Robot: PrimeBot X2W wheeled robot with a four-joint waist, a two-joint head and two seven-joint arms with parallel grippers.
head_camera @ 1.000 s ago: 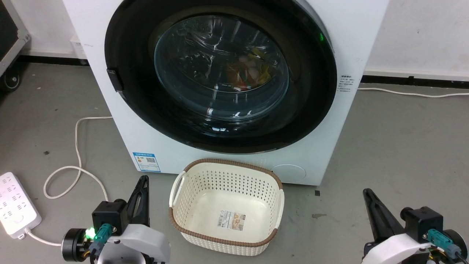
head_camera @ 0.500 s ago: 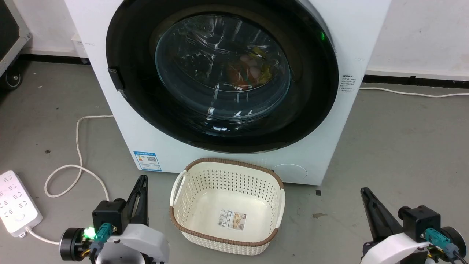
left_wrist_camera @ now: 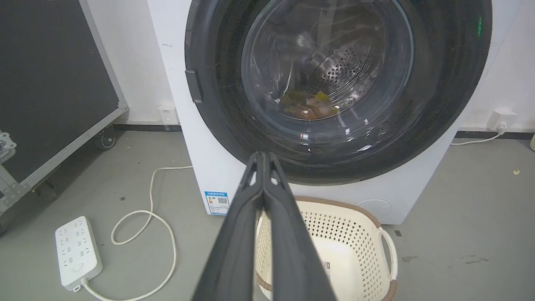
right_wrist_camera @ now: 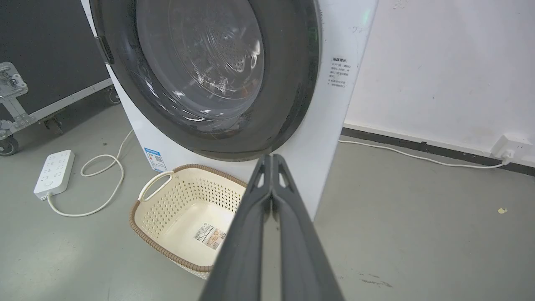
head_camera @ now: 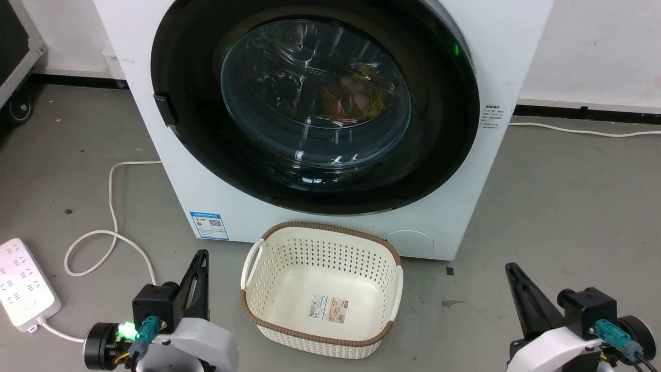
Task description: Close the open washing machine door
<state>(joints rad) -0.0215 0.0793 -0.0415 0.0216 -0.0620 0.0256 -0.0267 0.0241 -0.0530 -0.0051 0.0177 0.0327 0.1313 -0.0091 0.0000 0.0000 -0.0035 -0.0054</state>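
Head view alone is drifting slightly; the washing machine door (head_camera: 315, 98) is staying flush, apparently already closed, with left tool (head_camera: 202, 257) and right tool (head_camera: 512, 268) idling near, pinched together, empty.

Left gripper (head_camera: 202, 255) sits left of the basket (head_camera: 330, 226), right gripper (head_camera: 509, 267) right of it; both have fingers pressed together, empty.

- Washing machine (head_camera: 222, 196): on the floor (head_camera: 568, 206), wall (head_camera: 594, 46) behind it.
- Washing machine door (head_camera: 444, 139): on the machine's front face.
- Basket (head_camera: 320, 253): on the floor, just before the machine.
- Power strip (head_camera: 20, 284): on the floor, well to the machine's front left.
- Cord (head_camera: 111, 206): looped between the strip and the machine.
- Left gripper (head_camera: 201, 256): before the machine, towards its left side.
- Right gripper (head_camera: 511, 268): before the machine, past its right side.
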